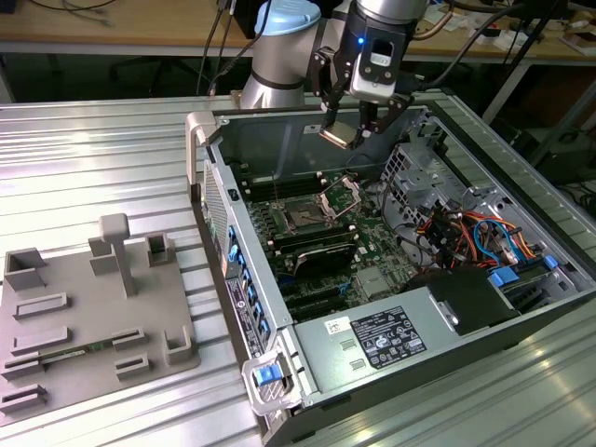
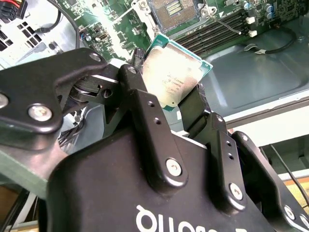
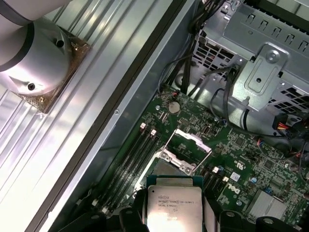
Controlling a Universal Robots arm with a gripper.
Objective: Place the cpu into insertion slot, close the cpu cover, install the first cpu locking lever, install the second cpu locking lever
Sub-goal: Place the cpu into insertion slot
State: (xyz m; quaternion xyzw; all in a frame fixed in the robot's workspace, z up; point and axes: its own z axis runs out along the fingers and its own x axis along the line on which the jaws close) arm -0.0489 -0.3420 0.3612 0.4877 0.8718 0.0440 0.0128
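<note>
My gripper (image 1: 343, 133) hangs above the open computer case, shut on the cpu (image 1: 339, 135). The cpu (image 2: 175, 76) is a flat silvery square with a green rim, pinched at two opposite edges between the black fingers (image 2: 139, 94). Below it on the green motherboard lies the insertion slot (image 1: 305, 216), a dark square socket with a metal surround and nothing in it. The cpu cover (image 3: 186, 147) stands raised on its hinge at the socket's edge, also seen as the cpu cover (image 1: 340, 196). In the first wrist view the cpu (image 3: 173, 205) hides part of the insertion slot (image 3: 166, 170).
A metal drive cage (image 1: 419, 168) and a bundle of coloured cables (image 1: 470, 233) flank the board on the exterior view's right. Long memory slots (image 3: 129, 159) run beside the socket. A grey fixture block (image 1: 93, 307) lies on the ribbed table left of the case wall (image 1: 219, 200).
</note>
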